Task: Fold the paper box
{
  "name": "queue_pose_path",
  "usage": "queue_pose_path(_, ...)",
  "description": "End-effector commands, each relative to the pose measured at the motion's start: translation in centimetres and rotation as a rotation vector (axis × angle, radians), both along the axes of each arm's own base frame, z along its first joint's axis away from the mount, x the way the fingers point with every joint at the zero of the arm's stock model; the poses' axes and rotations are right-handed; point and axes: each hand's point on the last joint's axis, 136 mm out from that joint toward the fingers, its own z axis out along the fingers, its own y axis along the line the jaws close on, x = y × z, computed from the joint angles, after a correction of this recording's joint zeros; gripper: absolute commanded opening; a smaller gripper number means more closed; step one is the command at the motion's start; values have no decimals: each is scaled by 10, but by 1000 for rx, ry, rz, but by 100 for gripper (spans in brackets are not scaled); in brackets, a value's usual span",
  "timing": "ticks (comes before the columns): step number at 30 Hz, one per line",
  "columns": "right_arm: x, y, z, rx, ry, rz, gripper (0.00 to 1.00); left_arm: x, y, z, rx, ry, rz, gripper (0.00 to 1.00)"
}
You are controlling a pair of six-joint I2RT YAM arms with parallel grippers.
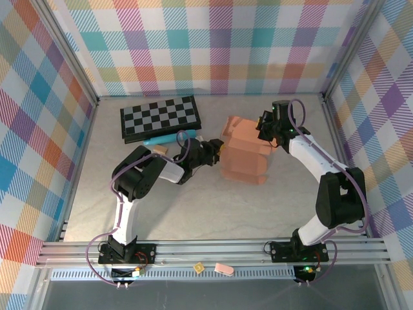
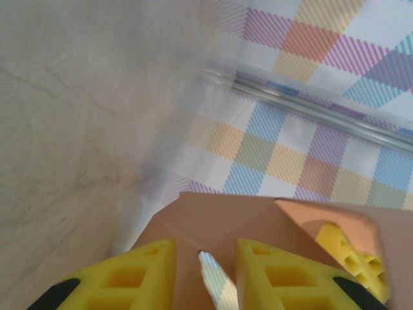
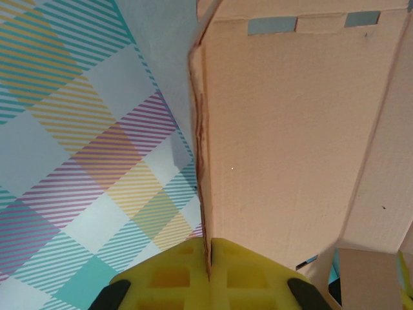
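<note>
Paper box (image 1: 245,154) location: on the surface (image 1: 116,206), right of centre, partly formed, beyond the right end of the chequered board (image 1: 160,117) and between the two arms.

Left fingers (image 2: 145,274): spread apart, set against a salmon panel close to a fold line. Contact with the panel cannot be confirmed.

Right fingers (image 3: 258,278): clenched on the edge of an upright wall of the box, seen edge-on in the right wrist view.

Procedure for a clean fold:
- Use the right grip as the anchor; hold firm, without twisting the pinched wall.
- Press with the left fingers along the crease, not mid-panel, since thin card probably buckles easily.
- Advance slowly.
- Align tabs with the slots (image 3: 271,26) near the wall's far edge before pressing home.
</note>
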Motion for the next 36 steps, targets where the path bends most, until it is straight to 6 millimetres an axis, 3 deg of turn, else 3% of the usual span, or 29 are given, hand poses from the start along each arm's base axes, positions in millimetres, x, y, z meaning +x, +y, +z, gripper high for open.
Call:
queue_pose_path(1,8,5,11,34,-34,14,0,-5,-7,37,-25,-116,-31,31)
queue_pose_path(9,2,8,9,28,-35,43,0,-11,-16,32,99,-136,-119,36)
queue_pose_path(15,-3,16,9,-17,-70,113,0,-18,-11,21,202,-118,-155,35)
queue_pose_path(20,2,33,16,-122,-207,254,0,-41,17,11,331,-48,-183,41)
queue_pose_path(25,6,59,15,-145,-296,345,0,-81,51,5,469,6,-244,46)
queue_pose_path(30,9,86,14,-161,-370,434,0,-113,93,17,653,27,-272,46)
queue_pose_path(33,11,104,12,-155,-418,499,0,-124,114,26,755,52,-280,45)
queue_pose_path(36,10,120,11,-159,-487,576,0,-121,137,30,783,60,-231,42)
